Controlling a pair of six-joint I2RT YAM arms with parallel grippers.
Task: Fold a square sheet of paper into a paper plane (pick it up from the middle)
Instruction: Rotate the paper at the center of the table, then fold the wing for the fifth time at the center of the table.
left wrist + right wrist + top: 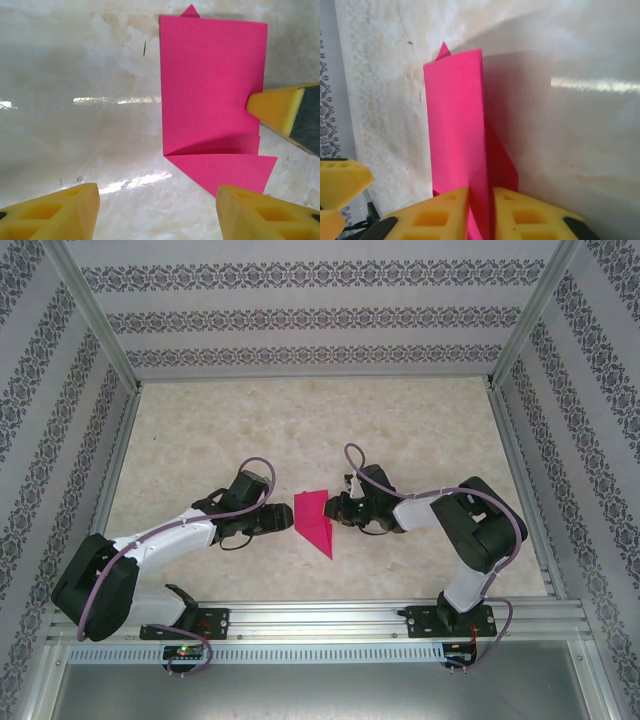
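Paper [454,125] (magenta, part-folded), between slightly open fingers of right end effector [481,206]

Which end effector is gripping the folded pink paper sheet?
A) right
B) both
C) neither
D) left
C: in the right wrist view, the pink paper sheet's folded edge lies between the two yellow fingers of the right end effector, which are slightly apart and do not pinch it. In the left wrist view, the left end effector has its fingers spread wide and is not closed on the sheet.
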